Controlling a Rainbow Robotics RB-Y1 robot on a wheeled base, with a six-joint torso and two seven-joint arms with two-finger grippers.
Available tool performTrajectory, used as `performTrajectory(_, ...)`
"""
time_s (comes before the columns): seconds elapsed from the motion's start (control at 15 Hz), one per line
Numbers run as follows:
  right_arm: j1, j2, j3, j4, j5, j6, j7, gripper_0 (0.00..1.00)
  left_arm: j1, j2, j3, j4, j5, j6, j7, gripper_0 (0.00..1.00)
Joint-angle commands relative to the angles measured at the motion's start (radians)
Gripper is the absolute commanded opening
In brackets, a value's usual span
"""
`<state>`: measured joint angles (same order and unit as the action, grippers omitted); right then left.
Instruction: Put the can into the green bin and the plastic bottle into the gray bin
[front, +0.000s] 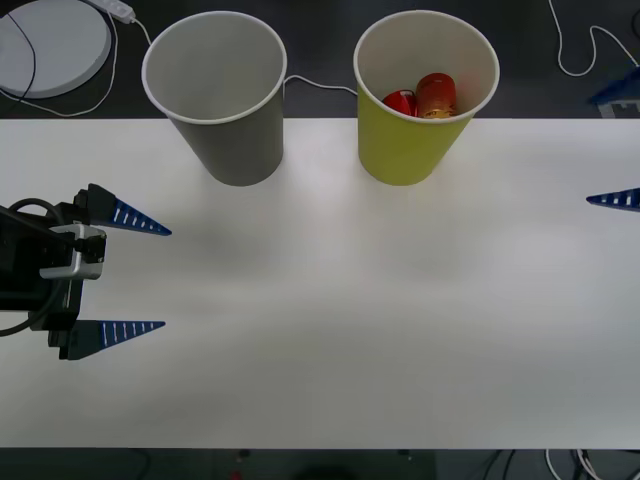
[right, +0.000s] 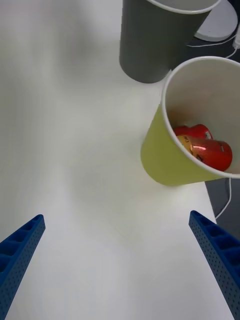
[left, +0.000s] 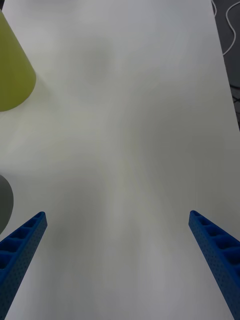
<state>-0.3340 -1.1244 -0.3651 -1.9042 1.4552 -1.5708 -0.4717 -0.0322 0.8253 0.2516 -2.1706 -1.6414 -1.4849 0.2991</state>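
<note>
I see even, bright light; the white table (front: 330, 330) glares softly, with faint blurred shadows beyond my fingers.

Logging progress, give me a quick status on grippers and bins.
Left gripper open, table's left edge. Right gripper open, right edge. Can in green bin beside a red can. Gray bin: no bottle seen inside. Nothing blocking.

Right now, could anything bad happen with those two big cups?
Perhaps. The tall yellow-green paper-cup-shaped bin narrows toward its base, so a bump from the open left gripper or the open right gripper could tip it and spill the red-and-gold drink can. The gray paper-cup-shaped bin stands close beside it and might topple too.
</note>
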Motion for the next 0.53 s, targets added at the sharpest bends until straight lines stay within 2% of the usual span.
performTrajectory(0.07,0.125,0.0,-0.046,-0.013,-0.039,0.0,0.102,1.0,0.0,0.0,0.0,0.0,0.0,0.0,0.0,1.0)
performTrajectory(0.33,0.259,0.006,-0.092,-0.012,-0.072,0.0,0.228,1.0,0.0,0.0,0.0,0.0,0.0,0.0,0.0,1.0)
performTrajectory(0.53,0.352,0.046,-0.135,-0.013,-0.091,0.0,0.331,1.0,0.0,0.0,0.0,0.0,0.0,0.0,0.0,1.0)
